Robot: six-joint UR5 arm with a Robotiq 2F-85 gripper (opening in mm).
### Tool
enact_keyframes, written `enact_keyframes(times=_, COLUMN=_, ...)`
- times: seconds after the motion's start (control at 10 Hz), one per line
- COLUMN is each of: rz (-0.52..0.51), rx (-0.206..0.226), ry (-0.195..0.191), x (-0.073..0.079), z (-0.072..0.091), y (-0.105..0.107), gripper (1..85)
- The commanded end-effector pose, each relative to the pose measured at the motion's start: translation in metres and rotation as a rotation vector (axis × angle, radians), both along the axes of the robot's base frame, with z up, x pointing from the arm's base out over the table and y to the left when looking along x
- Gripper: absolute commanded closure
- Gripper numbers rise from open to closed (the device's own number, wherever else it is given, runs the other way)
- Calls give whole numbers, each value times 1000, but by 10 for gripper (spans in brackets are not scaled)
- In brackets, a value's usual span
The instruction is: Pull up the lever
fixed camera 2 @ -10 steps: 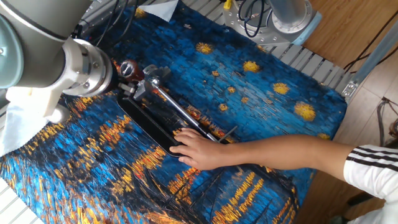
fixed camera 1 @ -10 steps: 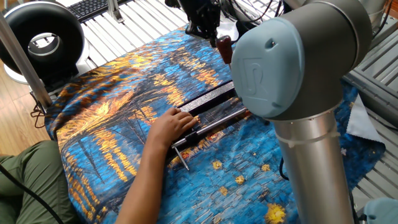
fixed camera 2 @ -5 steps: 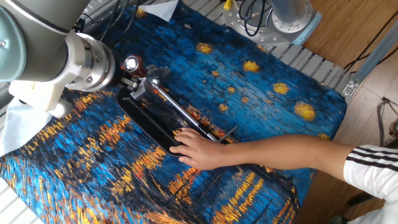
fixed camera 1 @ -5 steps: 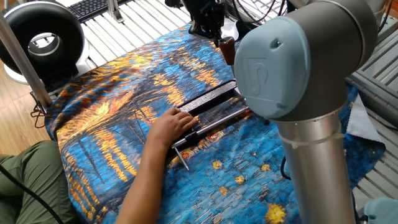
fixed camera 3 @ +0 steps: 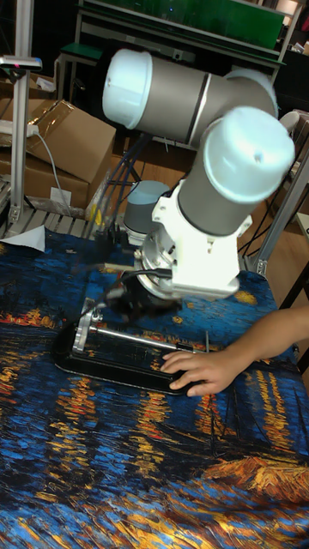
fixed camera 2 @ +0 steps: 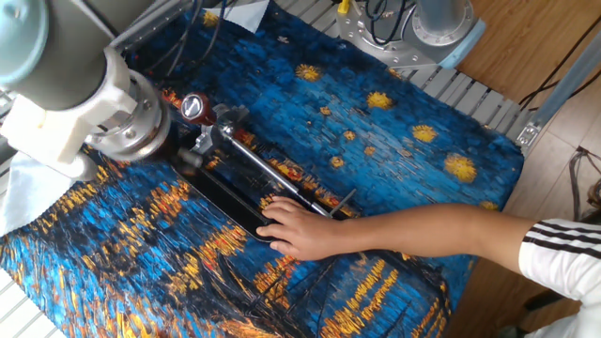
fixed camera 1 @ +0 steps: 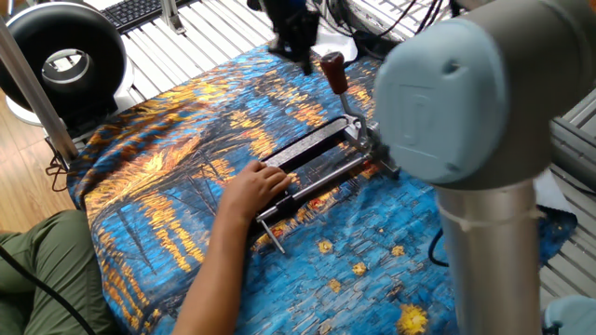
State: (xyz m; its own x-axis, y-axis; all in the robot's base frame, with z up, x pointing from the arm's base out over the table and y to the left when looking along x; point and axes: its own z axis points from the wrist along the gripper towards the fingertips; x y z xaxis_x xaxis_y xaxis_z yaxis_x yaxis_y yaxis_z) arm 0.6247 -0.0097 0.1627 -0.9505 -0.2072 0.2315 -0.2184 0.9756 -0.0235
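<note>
One person's hand [fixed camera 2: 299, 231] presses the black clamp [fixed camera 2: 225, 192] onto the painted cloth [fixed camera 2: 394, 103] covering the worktop. The lever [fixed camera 1: 337, 82] now stands nearly upright at the clamp's far end, its reddish knob [fixed camera 2: 193, 106] raised higher than half a second ago. The gripper [fixed camera 1: 296, 35] has drawn away to the knob's left and no longer touches it; blur hides whether its fingers are open or closed. Judging by that, the pull looks finished.

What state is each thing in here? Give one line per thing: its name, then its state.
lever: raised, knob end up off the cloth.
clamp: lying flat on the cloth.
hand: pressing down on the clamp.
gripper: beside the lever knob; blurred, jaws unclear.
</note>
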Motion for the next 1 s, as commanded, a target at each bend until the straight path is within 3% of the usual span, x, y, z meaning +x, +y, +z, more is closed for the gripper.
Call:
enact_keyframes(times=0.0, rz=54, rx=121, ry=-199, x=50, z=-5, y=29, gripper=847)
enact_keyframes(times=0.1, rz=55, rx=97, ry=-166, x=41, z=-5, y=23, gripper=847)
enact_keyframes(times=0.3, rz=60, rx=114, ry=-164, x=40, z=-4, y=27, gripper=847)
enact_keyframes(times=0.4, rz=59, rx=91, ry=-131, x=32, z=-4, y=21, gripper=847)
enact_keyframes(times=0.7, rz=40, rx=78, ry=-24, x=4, z=0, y=18, gripper=847)
enact_keyframes(times=0.9, rz=37, rx=55, ry=13, x=-12, z=11, y=10, gripper=847)
